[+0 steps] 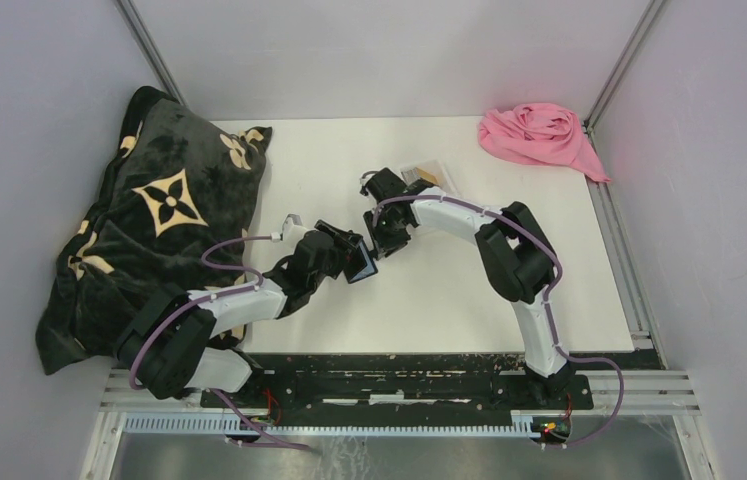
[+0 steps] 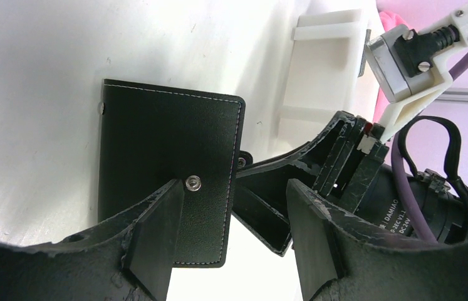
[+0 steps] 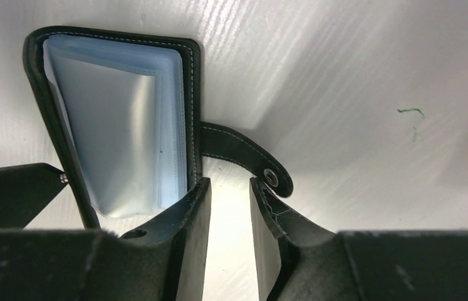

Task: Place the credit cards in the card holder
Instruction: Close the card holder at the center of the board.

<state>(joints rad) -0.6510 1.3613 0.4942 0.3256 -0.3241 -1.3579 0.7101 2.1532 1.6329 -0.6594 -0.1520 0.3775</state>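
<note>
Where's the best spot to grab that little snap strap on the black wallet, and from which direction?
Probably its rounded free end: pinch the strap just behind the snap, jaws on its two flat faces. Come from the side away from the card holder, where the strap juts past its edge, clear of the sleeves.

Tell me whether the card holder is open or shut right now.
Open. In the right wrist view the card holder is spread, clear sleeves fanned out, snap strap hanging unfastened.

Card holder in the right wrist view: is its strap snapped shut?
No, the strap hangs free beside the open card holder.
</note>
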